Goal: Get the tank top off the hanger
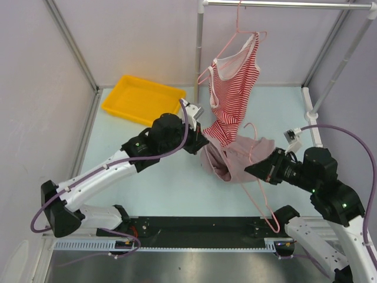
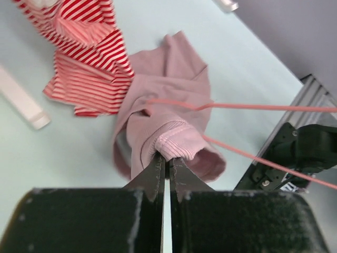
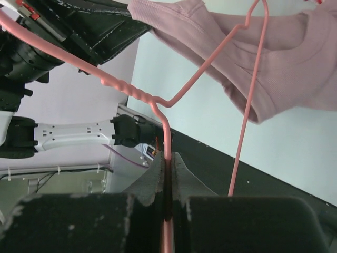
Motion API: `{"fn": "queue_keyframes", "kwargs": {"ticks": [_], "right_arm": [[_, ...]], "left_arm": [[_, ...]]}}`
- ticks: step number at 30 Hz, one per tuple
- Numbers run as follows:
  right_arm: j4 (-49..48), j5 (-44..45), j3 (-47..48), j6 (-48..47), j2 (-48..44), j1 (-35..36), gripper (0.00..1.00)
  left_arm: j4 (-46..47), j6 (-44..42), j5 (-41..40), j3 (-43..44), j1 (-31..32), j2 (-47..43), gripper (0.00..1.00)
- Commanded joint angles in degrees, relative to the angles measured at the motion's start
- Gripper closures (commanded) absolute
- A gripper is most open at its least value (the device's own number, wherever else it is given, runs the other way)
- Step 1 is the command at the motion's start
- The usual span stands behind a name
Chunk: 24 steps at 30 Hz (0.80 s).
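Pink tank top [image 1: 232, 154]: bunched in a heap low over the table [image 1: 147, 188], between the two arms. We cannot tell whether it rests on the surface.
Pink hanger [image 3: 129, 90]: thin wire, with part of its frame inside the garment. We see the twisted neck and hook pointing up, clear of the cloth.
Left gripper [image 2: 167, 158]: jaws pressed together on a ribbed, stitched hem of the pink tank top. We note fabric pinched between the fingertips and no gap to speak of.
Right gripper [image 3: 167, 158]: jaws closed tight on the hanger's wire just below the twisted neck – the wire runs straight down between the fingers.
Relation of the two: we record them on opposite sides of the garment, left on cloth and right on wire.
Striped tank top [image 1: 235, 88]: red and white, hung from the rail [image 1: 283, 4] on a second hanger [image 1: 238, 22]. Its lower edge droops to the table and touches the far side of the pink heap.
Yellow tray [image 1: 141, 99]: far left of the table, well apart from both garments.
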<state>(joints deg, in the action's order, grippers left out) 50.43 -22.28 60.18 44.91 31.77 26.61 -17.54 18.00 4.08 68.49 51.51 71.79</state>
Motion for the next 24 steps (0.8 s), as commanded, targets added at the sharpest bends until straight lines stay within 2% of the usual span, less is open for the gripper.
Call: {"fn": "queue_keyframes", "kwargs": {"ticks": [1, 6, 11, 13, 17, 21, 23, 24], "right_arm": [[6.3, 5.7, 4.6, -1.8, -3.4, 0.2, 1.00], [8.0, 14.0, 7.2, -4.6, -3.0, 0.1, 1.00], [4.6, 19.3, 7.8, -5.2, -1.3, 0.0, 1.00], [2.0, 22.2, 8.8, -5.8, 0.1, 0.0, 1.00], [-3.8, 28.9, 11.8, -8.0, 6.3, -0.1, 1.00], [-10.2, 35.2, 17.8, -12.0, 16.8, -0.7, 1.00], [-13.1, 36.6, 21.4, -15.0, 20.6, -2.3, 1.00], [-16.0, 36.2, 22.8, -16.2, 24.5, -5.6, 1.00]], "left_arm": [[-4.4, -0.9, -7.9, 1.1, -1.3, -6.2, 1.00], [-13.7, -0.6, -13.5, -0.5, -4.7, -17.3, 1.00], [-22.8, -0.7, -18.7, 0.0, -5.8, -25.4, 1.00], [-23.8, 0.1, -18.2, -0.3, -5.8, -27.0, 1.00], [-19.7, 2.9, -12.5, -4.3, -5.9, -26.2, 1.00], [-12.7, 6.2, -4.6, -9.9, -5.8, -22.1, 1.00], [-10.0, 6.3, -2.2, -11.7, -5.9, -18.6, 1.00], [-9.5, 6.3, -1.3, -11.9, -5.8, -17.3, 1.00]]}}
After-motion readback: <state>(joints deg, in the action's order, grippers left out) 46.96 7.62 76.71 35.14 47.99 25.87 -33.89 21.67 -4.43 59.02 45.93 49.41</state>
